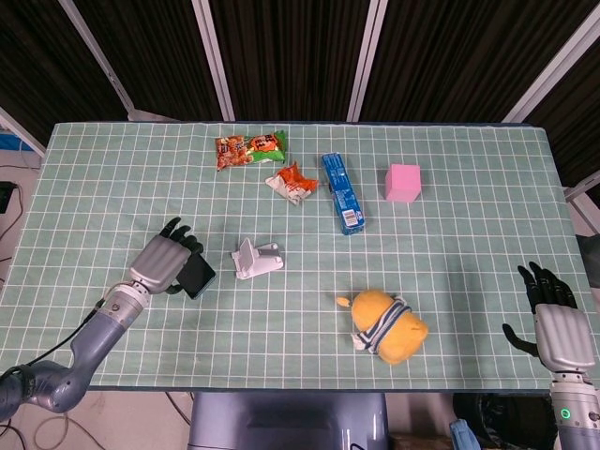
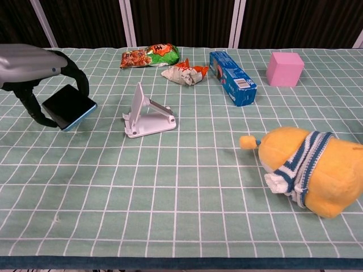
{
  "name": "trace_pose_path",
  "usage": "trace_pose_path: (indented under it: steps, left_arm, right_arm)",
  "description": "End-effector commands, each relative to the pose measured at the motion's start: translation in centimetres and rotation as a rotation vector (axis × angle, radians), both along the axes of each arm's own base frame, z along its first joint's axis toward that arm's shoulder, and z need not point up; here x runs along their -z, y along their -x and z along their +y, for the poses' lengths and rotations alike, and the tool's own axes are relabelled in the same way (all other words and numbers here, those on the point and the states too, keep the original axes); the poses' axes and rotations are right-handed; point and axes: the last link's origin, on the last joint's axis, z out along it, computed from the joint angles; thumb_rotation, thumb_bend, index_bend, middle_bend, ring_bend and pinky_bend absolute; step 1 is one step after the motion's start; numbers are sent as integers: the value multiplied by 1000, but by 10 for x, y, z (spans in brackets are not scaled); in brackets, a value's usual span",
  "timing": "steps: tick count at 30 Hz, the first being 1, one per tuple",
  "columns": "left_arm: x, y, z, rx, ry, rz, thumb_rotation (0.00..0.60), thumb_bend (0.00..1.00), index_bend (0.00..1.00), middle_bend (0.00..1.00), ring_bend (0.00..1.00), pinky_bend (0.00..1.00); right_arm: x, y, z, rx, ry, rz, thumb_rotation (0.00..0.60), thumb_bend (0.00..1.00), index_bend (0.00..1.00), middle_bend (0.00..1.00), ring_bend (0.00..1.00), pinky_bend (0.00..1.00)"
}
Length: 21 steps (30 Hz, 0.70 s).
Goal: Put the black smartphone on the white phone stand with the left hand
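My left hand (image 1: 166, 260) (image 2: 31, 65) grips the black smartphone (image 1: 197, 277) (image 2: 68, 106) from above and holds it lifted off the table, tilted, its screen facing up. The white phone stand (image 1: 256, 260) (image 2: 146, 113) sits on the checked cloth just right of the phone, a short gap away, with nothing on it. My right hand (image 1: 553, 314) hangs at the table's front right corner with its fingers spread and nothing in them; the chest view does not show it.
A yellow plush toy (image 1: 386, 324) (image 2: 306, 168) lies front right of the stand. At the back are a snack bag (image 1: 249, 148), an orange wrapper (image 1: 292, 183), a blue biscuit box (image 1: 342, 192) and a pink cube (image 1: 403, 182).
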Motion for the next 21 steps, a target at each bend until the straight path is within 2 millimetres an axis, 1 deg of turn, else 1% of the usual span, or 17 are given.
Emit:
trace_pose_path:
  steps: [1, 10, 14, 21]
  left_arm:
    - [-3, -9, 2, -48, -49, -110, 600, 523, 610, 628, 110, 0]
    - [3, -30, 1, -236, -123, -430, 600, 518, 595, 618, 115, 0]
    - [8, -37, -1, -314, -133, -526, 600, 515, 595, 618, 114, 0]
    - [17, -55, -6, -517, -118, -760, 600, 514, 595, 619, 115, 0]
  right_arm:
    - [0, 0, 0, 0, 0, 1, 600, 351, 4, 0, 0, 120]
    - [0, 0, 0, 0, 0, -1, 600, 351, 4, 0, 0, 120]
    - [0, 0, 0, 0, 0, -1, 600, 350, 4, 0, 0, 120]
    - [0, 0, 0, 1, -1, -2, 600, 351, 4, 0, 0, 120]
